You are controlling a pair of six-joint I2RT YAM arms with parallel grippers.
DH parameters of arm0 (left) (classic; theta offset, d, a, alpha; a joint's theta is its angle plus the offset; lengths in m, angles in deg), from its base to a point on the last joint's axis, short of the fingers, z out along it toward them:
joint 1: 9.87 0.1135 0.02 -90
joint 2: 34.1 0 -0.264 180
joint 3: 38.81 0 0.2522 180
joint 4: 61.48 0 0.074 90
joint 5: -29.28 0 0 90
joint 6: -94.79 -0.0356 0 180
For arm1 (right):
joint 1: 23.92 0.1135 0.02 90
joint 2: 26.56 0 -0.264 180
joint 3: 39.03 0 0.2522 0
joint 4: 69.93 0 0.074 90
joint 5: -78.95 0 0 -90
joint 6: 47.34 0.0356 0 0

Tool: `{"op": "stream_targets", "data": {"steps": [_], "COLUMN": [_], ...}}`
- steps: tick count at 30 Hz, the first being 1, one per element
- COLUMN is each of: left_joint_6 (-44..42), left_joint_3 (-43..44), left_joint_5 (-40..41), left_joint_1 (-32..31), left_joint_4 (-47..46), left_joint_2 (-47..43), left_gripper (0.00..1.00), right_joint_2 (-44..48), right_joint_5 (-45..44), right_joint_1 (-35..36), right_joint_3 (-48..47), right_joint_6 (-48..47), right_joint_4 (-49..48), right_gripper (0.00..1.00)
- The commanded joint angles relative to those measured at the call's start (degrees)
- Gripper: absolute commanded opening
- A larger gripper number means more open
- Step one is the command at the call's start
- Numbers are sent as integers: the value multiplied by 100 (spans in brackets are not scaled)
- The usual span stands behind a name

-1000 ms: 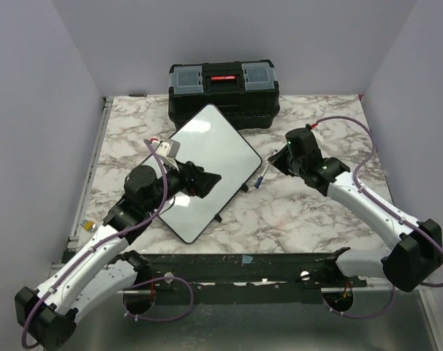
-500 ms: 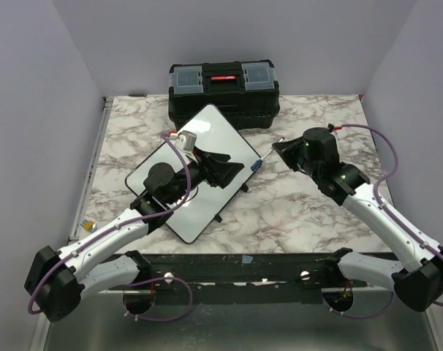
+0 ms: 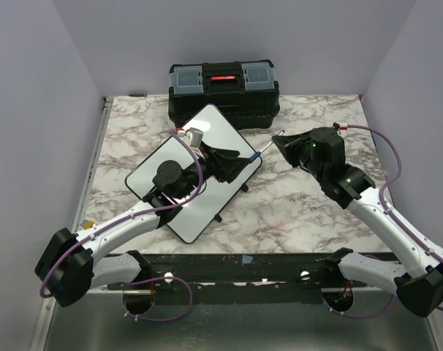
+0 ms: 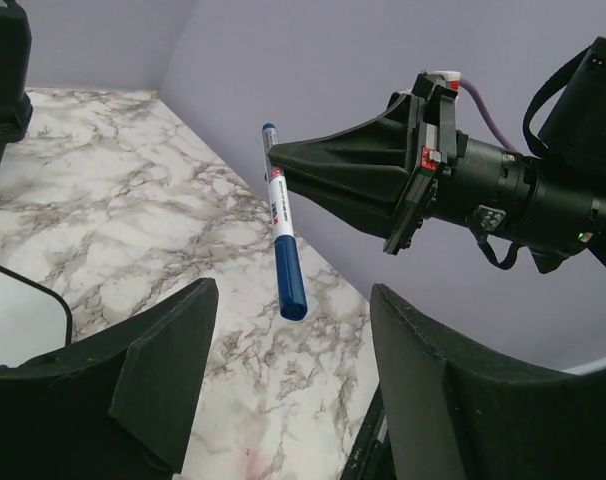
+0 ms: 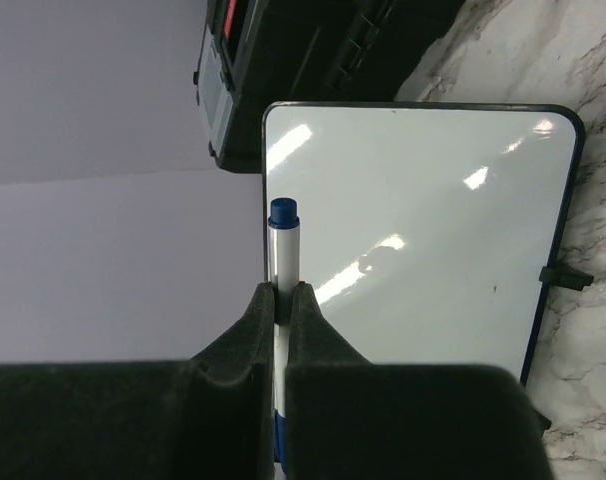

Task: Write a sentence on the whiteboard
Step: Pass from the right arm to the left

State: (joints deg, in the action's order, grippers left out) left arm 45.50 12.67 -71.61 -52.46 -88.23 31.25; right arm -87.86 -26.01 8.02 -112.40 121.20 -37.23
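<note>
1. pinching the marker [image 4: 281,235] near its back end, the right gripper [image 5: 283,296] is clamped tight on it.
2. the marker's long axis points its blue cap into the gap of the left gripper [image 4: 293,295], whose jaws stand wide apart and touch nothing.
3. the whiteboard [image 3: 194,216] lies blank on the table [image 3: 302,212], under the left arm; pulling off the cap looks like the next step.
</note>
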Motion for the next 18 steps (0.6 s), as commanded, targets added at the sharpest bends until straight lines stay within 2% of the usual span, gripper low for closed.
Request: {"op": "stream_targets", "data": {"steps": [1, 11, 18], "left_joint_6": [94, 211, 320], "left_joint_3": [210, 245, 281], "left_joint_5": [-123, -286, -334], "left_joint_1": [-57, -74, -92], "left_joint_4": [-412, -742, -797], "left_joint_2": [161, 484, 667], "left_gripper": [62, 50, 46], "right_joint_2": [-66, -73, -145], "right_joint_5": [162, 300, 404], "right_joint_1": [42, 40, 42], "right_joint_3": [45, 183, 213], "right_joint_6": [151, 244, 293], "right_joint_4": [-210, -428, -479], "right_gripper": [1, 1, 1]}}
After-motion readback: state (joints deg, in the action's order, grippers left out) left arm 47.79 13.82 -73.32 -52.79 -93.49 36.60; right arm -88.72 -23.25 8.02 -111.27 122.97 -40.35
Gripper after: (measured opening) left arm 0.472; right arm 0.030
